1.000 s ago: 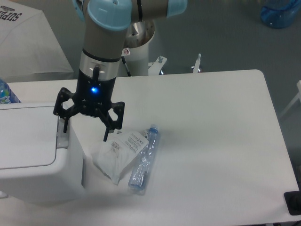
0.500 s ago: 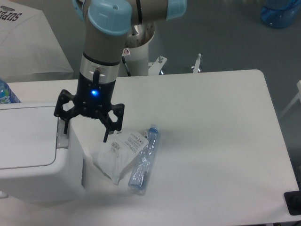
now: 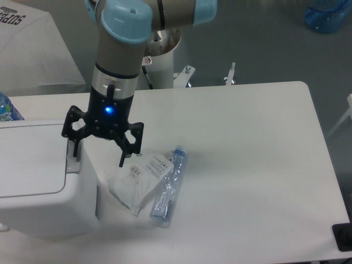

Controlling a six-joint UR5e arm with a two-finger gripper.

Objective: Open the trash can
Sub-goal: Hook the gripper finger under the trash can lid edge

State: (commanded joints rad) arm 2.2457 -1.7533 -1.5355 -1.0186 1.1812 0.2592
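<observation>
The black two-finger tool (image 3: 98,155) hangs from the grey and light-blue arm with its fingers spread wide apart, gripping nothing; a blue light glows on its body. The large boxy white plastic trash can (image 3: 47,181) sits directly below and to the left of the tool on the white table (image 3: 247,165), at the table's left edge. Its flat lid is down. The tool's left fingertip (image 3: 73,151) reaches down to the right rim of the trash can, at the narrow strip beside the lid; whether it touches the strip cannot be told. The right fingertip (image 3: 122,160) hangs past the can's right side, over the table.

Just right of and below the tool lies a crumpled white plastic packet (image 3: 138,179), and touching its right side a clear plastic bottle with a blue cap (image 3: 168,188) lies flat.
</observation>
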